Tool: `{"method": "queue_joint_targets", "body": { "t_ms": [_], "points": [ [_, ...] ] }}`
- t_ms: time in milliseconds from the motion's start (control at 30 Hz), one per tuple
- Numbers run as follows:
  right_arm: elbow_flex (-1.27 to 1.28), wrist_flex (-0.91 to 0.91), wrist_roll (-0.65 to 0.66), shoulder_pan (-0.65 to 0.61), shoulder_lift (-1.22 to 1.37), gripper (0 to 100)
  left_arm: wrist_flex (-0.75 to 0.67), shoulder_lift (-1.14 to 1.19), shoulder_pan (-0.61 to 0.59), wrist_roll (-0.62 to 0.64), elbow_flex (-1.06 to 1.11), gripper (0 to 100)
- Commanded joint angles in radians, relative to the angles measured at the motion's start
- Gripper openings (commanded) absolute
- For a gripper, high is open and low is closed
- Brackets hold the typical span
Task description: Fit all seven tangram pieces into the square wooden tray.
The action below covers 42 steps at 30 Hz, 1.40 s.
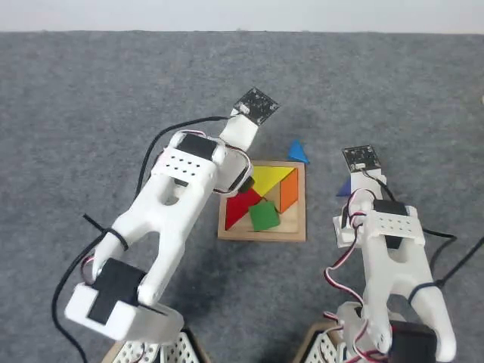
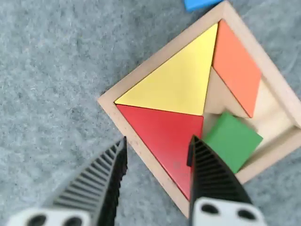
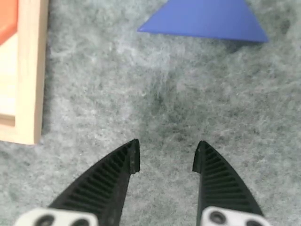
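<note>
Left wrist view: left gripper (image 2: 158, 143) spread over tray (image 2: 108, 101) corner, above red triangle (image 2: 164, 136). Inside tray, green square (image 2: 233, 140) sits askew; nudge it flat. Beside tray, right gripper (image 3: 167, 150) spread, near blue triangle (image 3: 204, 19).

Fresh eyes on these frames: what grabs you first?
The square wooden tray sits mid-table, part filled: the yellow triangle, red triangle and orange piece lie flat, while the green square sits askew. The left claw hangs open over the tray's red corner. The right claw is open above the grey carpet, near a dark blue triangle lying outside the tray.
</note>
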Motion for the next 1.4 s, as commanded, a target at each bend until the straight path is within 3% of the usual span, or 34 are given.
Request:
{"method": "queue_joint_targets", "body": {
  "t_ms": [0, 267, 633, 967, 1367],
  "points": [
    [0.0, -0.016, -0.012, -0.012, -0.039, 20.3, -0.023, 0.032, 0.009, 0.006, -0.007, 20],
    [0.0, -0.013, -0.012, -0.027, -0.039, 20.3, 0.017, 0.175, 0.123, 0.006, -0.012, 20],
    [0.0, -0.012, -0.012, -0.027, -0.039, 20.3, 0.071, 0.186, 0.08, 0.005, -0.013, 20],
    [0.0, -0.013, -0.012, -0.027, -0.039, 20.3, 0.009, 0.127, 0.08, 0.051, -0.111, 20],
    [0.0, -0.013, -0.012, -0.027, -0.039, 20.4, 0.031, 0.269, 0.078, 0.054, -0.143, 20]
  ]
}}
